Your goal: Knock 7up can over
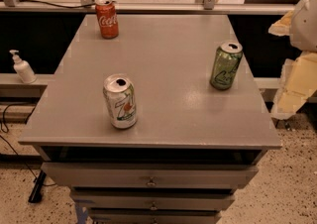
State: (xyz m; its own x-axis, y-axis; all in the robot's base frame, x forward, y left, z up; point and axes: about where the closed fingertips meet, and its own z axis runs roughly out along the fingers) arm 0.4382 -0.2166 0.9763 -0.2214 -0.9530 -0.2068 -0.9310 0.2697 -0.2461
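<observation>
The 7up can (120,101) stands upright near the front-left of a grey counter (168,39), its silver top open and its red-and-green logo facing the camera. It is well apart from the two other cans on the surface. A red Coca-Cola can (107,18) stands upright at the back-left corner, and a dark green can (226,66) stands toward the right edge.

The gripper (297,84) shows only as a pale white-and-cream shape at the right border of the camera view, beyond the counter's right edge. It touches none of the cans and is far across the counter from the 7up can. It is open, and it holds nothing that can be seen.

Below the countertop, drawers (148,176) are stacked down the front. A white pump bottle (22,68) sits on a low ledge at left, above a speckled floor (292,188).
</observation>
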